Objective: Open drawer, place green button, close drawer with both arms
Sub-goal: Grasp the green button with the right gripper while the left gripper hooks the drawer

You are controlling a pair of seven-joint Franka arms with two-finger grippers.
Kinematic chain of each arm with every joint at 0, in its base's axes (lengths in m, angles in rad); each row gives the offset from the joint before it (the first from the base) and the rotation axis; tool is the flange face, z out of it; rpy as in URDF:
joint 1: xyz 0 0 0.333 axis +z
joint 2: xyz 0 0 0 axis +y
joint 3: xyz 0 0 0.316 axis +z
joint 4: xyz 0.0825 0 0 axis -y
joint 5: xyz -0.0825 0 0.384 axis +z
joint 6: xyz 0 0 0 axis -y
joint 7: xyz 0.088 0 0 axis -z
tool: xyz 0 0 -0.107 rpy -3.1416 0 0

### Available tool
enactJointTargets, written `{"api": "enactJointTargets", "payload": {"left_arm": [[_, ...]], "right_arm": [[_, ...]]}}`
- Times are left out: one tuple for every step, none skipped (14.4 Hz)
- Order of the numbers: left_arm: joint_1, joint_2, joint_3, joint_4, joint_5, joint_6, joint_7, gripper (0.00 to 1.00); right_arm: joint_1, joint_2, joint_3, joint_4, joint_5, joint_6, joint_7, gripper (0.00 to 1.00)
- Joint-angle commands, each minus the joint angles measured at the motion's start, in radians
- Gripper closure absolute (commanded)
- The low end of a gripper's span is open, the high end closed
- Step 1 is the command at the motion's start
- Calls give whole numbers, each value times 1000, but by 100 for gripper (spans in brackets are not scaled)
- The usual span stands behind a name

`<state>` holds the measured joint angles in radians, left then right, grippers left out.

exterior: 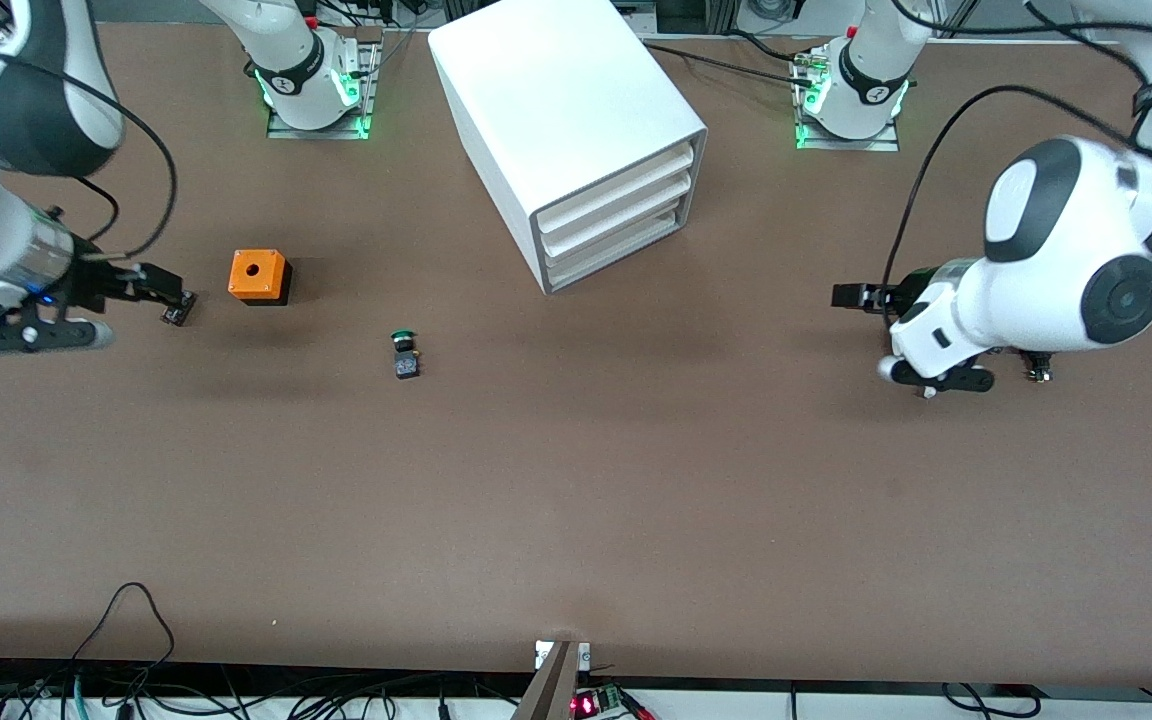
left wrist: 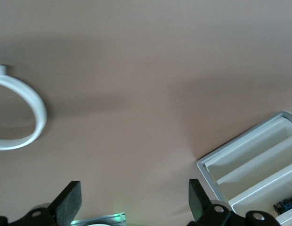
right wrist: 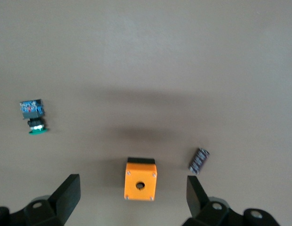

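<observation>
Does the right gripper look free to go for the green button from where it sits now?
Probably yes. The right gripper, open and empty, is near the orange cube; the button lies on bare table nearer the camera, with nothing between them.

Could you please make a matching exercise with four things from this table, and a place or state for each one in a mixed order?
Things:
1. button
2. orange cube
3. drawer
4. left hand

Places or states:
A. lowest tray in the white cabinet, shut
B. lying on its side on the table, green cap
C. open, holding nothing
D. standing on the table with a round hole on top

Pairs: 1-B, 2-D, 3-A, 4-C
</observation>
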<state>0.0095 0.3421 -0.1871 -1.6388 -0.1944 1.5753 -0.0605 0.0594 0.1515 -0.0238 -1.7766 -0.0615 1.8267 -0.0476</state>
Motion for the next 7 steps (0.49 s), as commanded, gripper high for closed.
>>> {"api": "enactJointTargets", "payload": {"left_arm": [[1, 34, 1, -41, -81, 20, 112, 0], [3, 49, 3, -62, -138, 32, 141, 0], [9, 64, 3, -94, -202, 69, 198, 0], [10, 81, 1, -136, -267, 106, 270, 0], [9, 102, 1, -171, -334, 141, 340, 0], [4, 119, 1, -208, -393, 176, 394, 0], [0, 135, 1, -237, -451, 210, 450, 0]], "right_arm": [[31, 78, -4, 37, 12, 49, -5, 0], [45, 94, -2, 36, 14, 66, -5, 0], [66, 112, -2, 37, 17, 78, -5, 0], [91, 135, -4, 37, 32, 89, -5, 0], [103, 166, -4, 34, 61, 117, -5, 0], [131, 178, -4, 20, 86, 156, 11, 0], [148, 189, -4, 7, 97, 180, 70, 0]]}}
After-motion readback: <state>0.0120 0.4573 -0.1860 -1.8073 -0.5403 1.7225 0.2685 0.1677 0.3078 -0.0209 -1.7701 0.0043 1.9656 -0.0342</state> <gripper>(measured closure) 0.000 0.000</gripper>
